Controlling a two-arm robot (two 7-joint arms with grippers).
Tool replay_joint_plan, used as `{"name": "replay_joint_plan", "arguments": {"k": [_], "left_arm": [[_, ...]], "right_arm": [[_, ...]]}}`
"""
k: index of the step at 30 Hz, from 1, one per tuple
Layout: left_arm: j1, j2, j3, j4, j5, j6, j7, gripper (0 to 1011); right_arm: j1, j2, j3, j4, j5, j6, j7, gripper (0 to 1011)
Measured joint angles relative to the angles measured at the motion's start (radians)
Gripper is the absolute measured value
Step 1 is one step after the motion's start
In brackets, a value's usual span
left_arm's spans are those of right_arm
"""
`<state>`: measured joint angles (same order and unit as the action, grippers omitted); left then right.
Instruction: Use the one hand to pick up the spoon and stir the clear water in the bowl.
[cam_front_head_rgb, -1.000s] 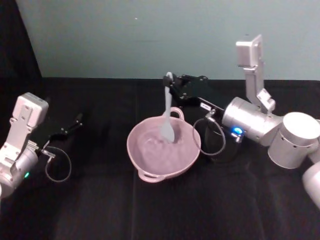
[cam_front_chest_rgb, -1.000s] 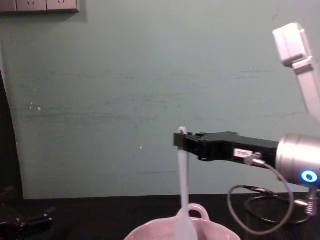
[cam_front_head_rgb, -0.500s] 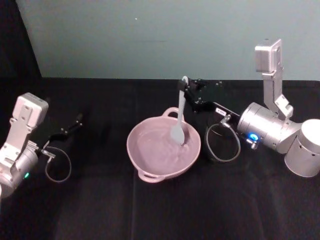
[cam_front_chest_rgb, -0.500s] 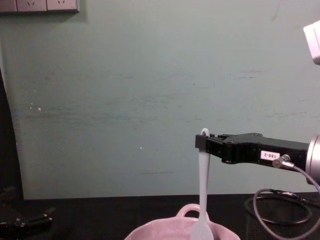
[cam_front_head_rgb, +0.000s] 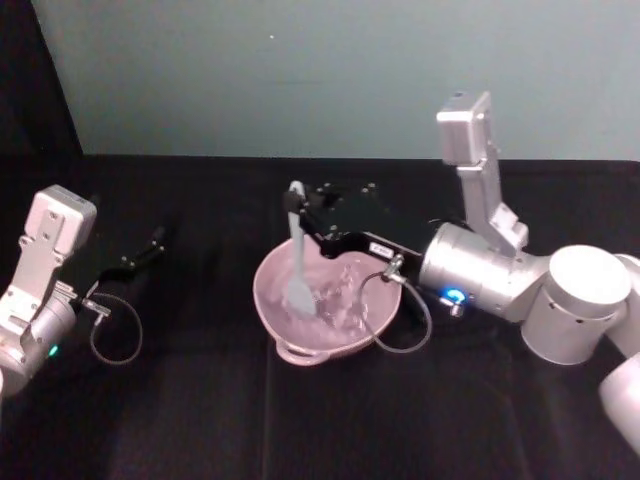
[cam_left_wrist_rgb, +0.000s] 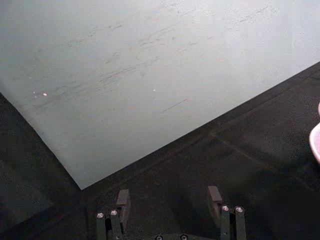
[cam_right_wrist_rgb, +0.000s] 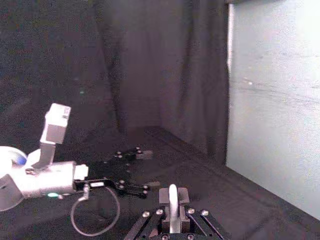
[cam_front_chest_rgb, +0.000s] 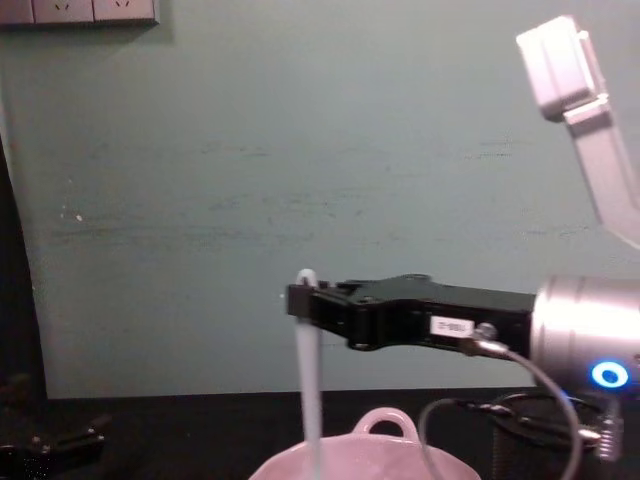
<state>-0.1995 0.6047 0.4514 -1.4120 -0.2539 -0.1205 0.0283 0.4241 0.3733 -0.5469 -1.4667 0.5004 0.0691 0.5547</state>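
Note:
The pale pink bowl (cam_front_head_rgb: 266, 304) sits mid-table with rippling clear water; its loop handle (cam_front_chest_rgb: 386, 421) shows in the chest view. The white spoon (cam_front_head_rgb: 297, 262) stands nearly upright, blade in the water on the bowl's left side. My right gripper (cam_front_head_rgb: 297, 206) reaches in from the right above the bowl, shut on the spoon's handle top. The chest view has that gripper (cam_front_chest_rgb: 303, 301) with the spoon (cam_front_chest_rgb: 309, 390) hanging below. In the right wrist view the spoon tip (cam_right_wrist_rgb: 172, 199) sits between the jaws. My left gripper (cam_front_head_rgb: 148, 248) rests open at the far left.
Black cloth covers the table up to a teal wall. A cable loop (cam_front_head_rgb: 408, 318) hangs off the right wrist beside the bowl's right rim, and another loop (cam_front_head_rgb: 115, 335) lies by the left arm. The left wrist view catches the bowl's edge (cam_left_wrist_rgb: 316, 144).
My right gripper has swung left with the spoon, carrying the blade from the bowl's right side to its left. The water ripples more. The left arm has stayed still.

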Motion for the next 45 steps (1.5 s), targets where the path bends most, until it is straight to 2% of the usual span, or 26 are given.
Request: {"name": "replay_joint_plan", "arguments": {"k": [5, 9, 11, 18, 21, 24, 26, 34, 39, 45], "left_arm": [[0.0, 0.0, 0.0, 0.0, 0.0, 0.0, 0.0, 1011], [0.0, 0.0, 0.0, 0.0, 0.0, 0.0, 0.0, 1011], [0.0, 0.0, 0.0, 0.0, 0.0, 0.0, 0.0, 1011], [0.0, 0.0, 0.0, 0.0, 0.0, 0.0, 0.0, 1011], [0.0, 0.0, 0.0, 0.0, 0.0, 0.0, 0.0, 1011], [0.0, 0.0, 0.0, 0.0, 0.0, 0.0, 0.0, 1010], [0.0, 0.0, 0.0, 0.0, 0.0, 0.0, 0.0, 1011], [0.0, 0.0, 0.0, 0.0, 0.0, 0.0, 0.0, 1011], [0.0, 0.0, 0.0, 0.0, 0.0, 0.0, 0.0, 1011], [0.0, 0.0, 0.0, 0.0, 0.0, 0.0, 0.0, 1011]], "right_arm": [[0.032, -0.034, -0.03, 0.037, 0.0, -0.01, 0.02, 110], [0.052, -0.05, -0.036, 0.069, 0.001, -0.021, 0.026, 110], [0.071, -0.067, -0.036, 0.112, 0.005, -0.036, 0.03, 110], [0.094, -0.079, -0.014, 0.181, 0.012, -0.061, 0.024, 110], [0.092, -0.067, 0.013, 0.198, 0.013, -0.067, 0.004, 110], [0.083, -0.052, 0.032, 0.194, 0.014, -0.067, -0.012, 110], [0.064, -0.03, 0.058, 0.174, 0.015, -0.067, -0.029, 110], [0.022, 0.015, 0.1, 0.104, 0.014, -0.057, -0.058, 110], [0.008, 0.031, 0.1, 0.066, -0.004, -0.041, -0.064, 110], [-0.005, 0.043, 0.071, 0.021, -0.034, -0.014, -0.056, 110]]}}
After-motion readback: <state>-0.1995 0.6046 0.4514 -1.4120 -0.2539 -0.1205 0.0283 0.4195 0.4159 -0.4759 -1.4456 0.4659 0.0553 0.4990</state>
